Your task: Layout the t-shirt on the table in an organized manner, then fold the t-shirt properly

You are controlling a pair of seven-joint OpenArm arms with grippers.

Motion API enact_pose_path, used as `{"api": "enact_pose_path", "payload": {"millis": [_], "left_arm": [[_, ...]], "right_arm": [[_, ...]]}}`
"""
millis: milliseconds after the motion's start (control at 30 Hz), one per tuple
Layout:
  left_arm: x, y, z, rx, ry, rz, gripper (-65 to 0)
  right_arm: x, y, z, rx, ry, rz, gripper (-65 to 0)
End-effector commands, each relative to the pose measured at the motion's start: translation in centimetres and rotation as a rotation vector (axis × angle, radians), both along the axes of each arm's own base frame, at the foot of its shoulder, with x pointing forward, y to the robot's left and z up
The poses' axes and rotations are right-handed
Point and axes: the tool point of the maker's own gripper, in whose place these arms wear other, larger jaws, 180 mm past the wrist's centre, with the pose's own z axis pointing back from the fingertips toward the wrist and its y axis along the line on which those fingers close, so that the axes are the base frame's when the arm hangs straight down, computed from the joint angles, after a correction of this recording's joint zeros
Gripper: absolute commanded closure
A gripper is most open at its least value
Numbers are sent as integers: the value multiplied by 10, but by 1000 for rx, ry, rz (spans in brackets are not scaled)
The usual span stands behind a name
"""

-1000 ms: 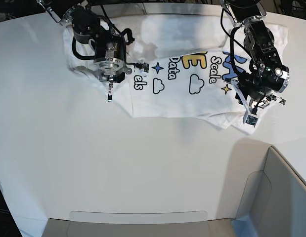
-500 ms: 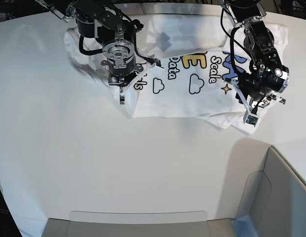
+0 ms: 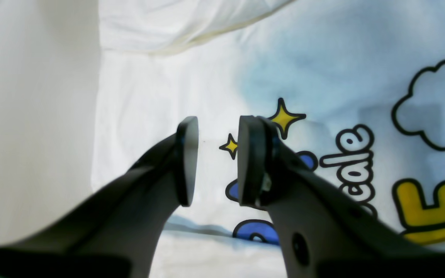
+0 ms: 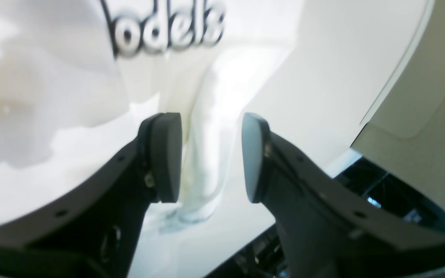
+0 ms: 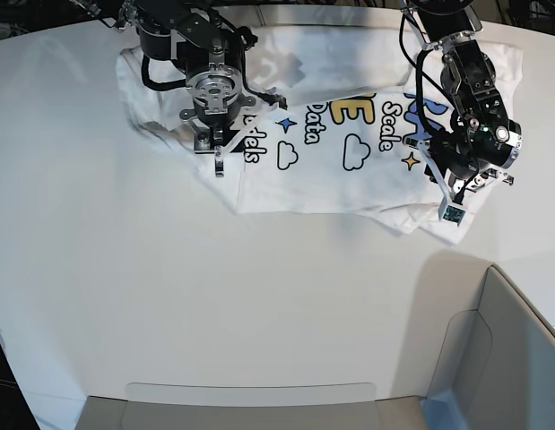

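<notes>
1. The right claw (image 4: 211, 158) now stands with its jaws apart over a hanging fold of the white short-sleeved cotton t-shirt (image 5: 349, 134). A second ago it was pinched shut, so it seems to have just let go of the cloth.
2. In the base view the right arm has swung from the shirt's outer sleeve inward, and now sits by the black lettering near the shirt's lower corner.
3. That corner now lies about where it did in the earliest picture.
4. The left claw (image 3: 216, 162) has not shifted. Its jaws stand partly apart above the blue and yellow print, with nothing between them.
5. The t-shirt lies print-up at the far side of the large plain white bench (image 5: 259, 296), partly spread but rumpled. I judge the laying-out unfinished and folding not yet begun.
</notes>
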Motion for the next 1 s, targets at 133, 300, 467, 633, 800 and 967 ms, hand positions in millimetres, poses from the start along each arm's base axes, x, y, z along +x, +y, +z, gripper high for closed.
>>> {"api": "enact_pose_path", "payload": {"millis": [133, 300, 467, 633, 800, 967], "left_arm": [[8, 2, 11, 9, -42, -2, -170], [8, 2, 11, 9, -42, -2, -170], [8, 2, 11, 9, -42, -2, -170], [8, 2, 11, 11, -42, -2, -170], [8, 2, 11, 9, -42, -2, -170], [7, 2, 10, 9, -41, -2, -170]], "right_arm": [[33, -6, 37, 47, -132, -108, -254], [76, -36, 64, 271, -157, -410, -254], [103, -75, 43, 402, -62, -687, -254], [92, -33, 19, 562, 113, -602, -254], [88, -11, 20, 676, 177, -546, -254], [79, -12, 12, 678, 204, -557, -254]]}}
